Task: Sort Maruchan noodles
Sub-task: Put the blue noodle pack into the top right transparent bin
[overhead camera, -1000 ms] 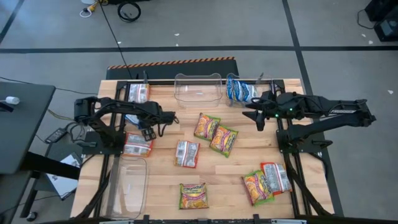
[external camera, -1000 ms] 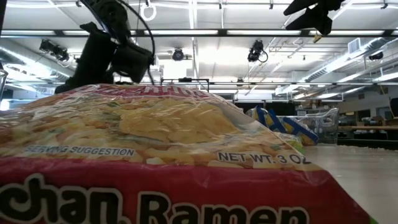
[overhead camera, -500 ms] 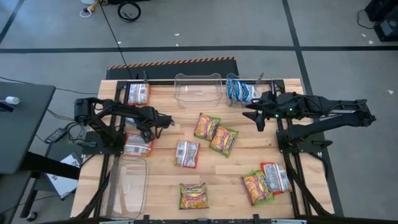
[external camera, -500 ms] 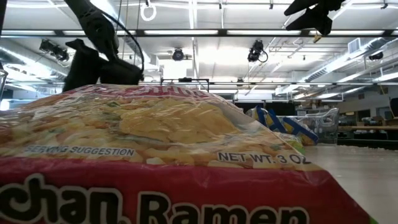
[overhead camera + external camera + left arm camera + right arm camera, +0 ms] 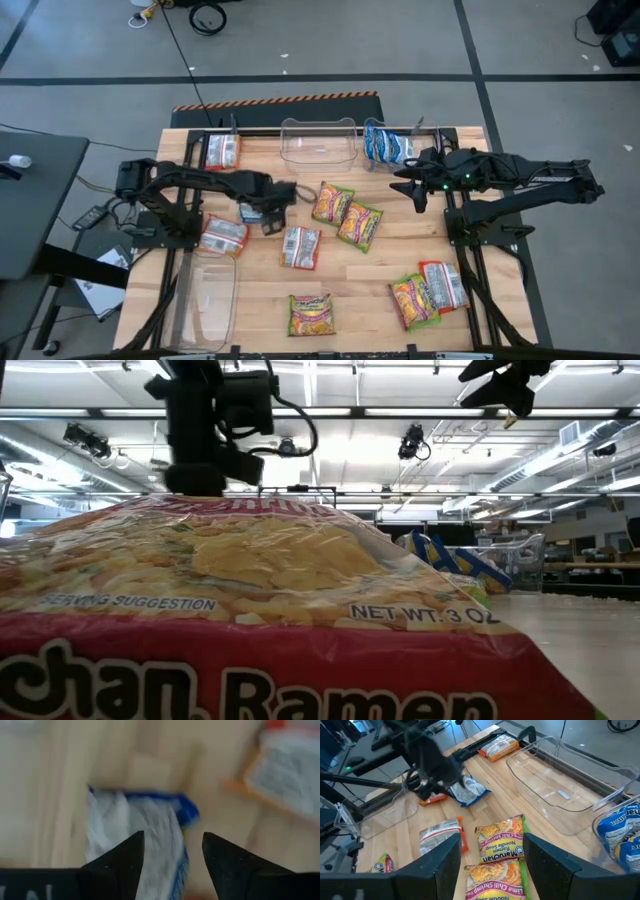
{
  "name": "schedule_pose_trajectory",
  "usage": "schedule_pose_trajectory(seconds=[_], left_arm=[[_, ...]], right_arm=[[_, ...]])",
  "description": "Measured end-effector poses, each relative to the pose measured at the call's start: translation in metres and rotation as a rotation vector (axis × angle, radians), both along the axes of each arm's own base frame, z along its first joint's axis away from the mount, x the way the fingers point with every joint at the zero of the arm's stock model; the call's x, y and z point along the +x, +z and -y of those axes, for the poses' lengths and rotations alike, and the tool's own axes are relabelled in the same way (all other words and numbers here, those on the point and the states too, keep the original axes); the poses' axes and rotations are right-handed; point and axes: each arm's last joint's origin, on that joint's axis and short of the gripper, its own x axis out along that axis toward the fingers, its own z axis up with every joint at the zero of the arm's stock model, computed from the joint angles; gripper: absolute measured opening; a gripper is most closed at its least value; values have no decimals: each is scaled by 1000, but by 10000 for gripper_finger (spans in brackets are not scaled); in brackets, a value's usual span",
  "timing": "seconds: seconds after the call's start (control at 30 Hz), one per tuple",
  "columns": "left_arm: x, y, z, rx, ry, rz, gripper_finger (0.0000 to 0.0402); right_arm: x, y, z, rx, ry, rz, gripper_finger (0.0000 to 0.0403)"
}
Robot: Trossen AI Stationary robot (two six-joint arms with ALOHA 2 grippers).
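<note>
— Across the wooden table (image 5: 330, 285) noodle packets are lying scattered: a red-orange one (image 5: 300, 246) mid-table, two yellow-green ones (image 5: 346, 214) just beyond it, another (image 5: 311, 313) at the near edge, two more (image 5: 428, 291) near the right corner. Clear tubs are sitting along the far edge and the left side, one (image 5: 389, 145) holding blue packets. Grey concrete floor is showing all round.

— And the arms?

— Left gripper (image 5: 272, 205) is reaching toward mid-table, fingers parted, hanging over a blue-and-white packet (image 5: 145, 835) — it is not gripping it yet. Right gripper (image 5: 410, 186) is waiting raised near the far right tub, fingers apart, holding nothing.
</note>
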Motion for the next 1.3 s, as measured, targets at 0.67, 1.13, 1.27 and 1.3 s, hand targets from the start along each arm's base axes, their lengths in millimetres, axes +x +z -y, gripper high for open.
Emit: schedule_pose_trajectory(seconds=[0.67, 1.13, 1.27, 1.3], left_arm=[[-37, -62, 19, 192, -22, -68, 201], [3, -8, 29, 6, -154, 40, 26], [28, 34, 35, -6, -219, 187, 36], [34, 46, 37, -7, -237, 235, 34]], right_arm=[[0, 0, 0, 15, 2, 1, 217], [2, -1, 0, -98, 55, -33, 217], [2, -1, 0, -147, 79, -45, 217], [2, -1, 0, -166, 89, -50, 217]])
